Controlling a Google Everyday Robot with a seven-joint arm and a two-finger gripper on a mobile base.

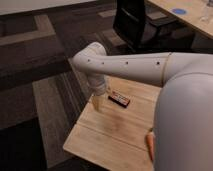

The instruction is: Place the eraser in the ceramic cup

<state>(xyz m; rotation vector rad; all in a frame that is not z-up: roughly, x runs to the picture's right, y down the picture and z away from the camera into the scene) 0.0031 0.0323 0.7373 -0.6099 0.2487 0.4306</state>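
On the wooden bench (110,135) | tool (98,102) hangs just beside the eraser (119,98) | its grip state cannot be told | eraser's red label writing unreadable

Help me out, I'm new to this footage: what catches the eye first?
The big white arm stretches from the right over the wooden table, its gripper hanging just left of the eraser. A black chair stands beyond the table.
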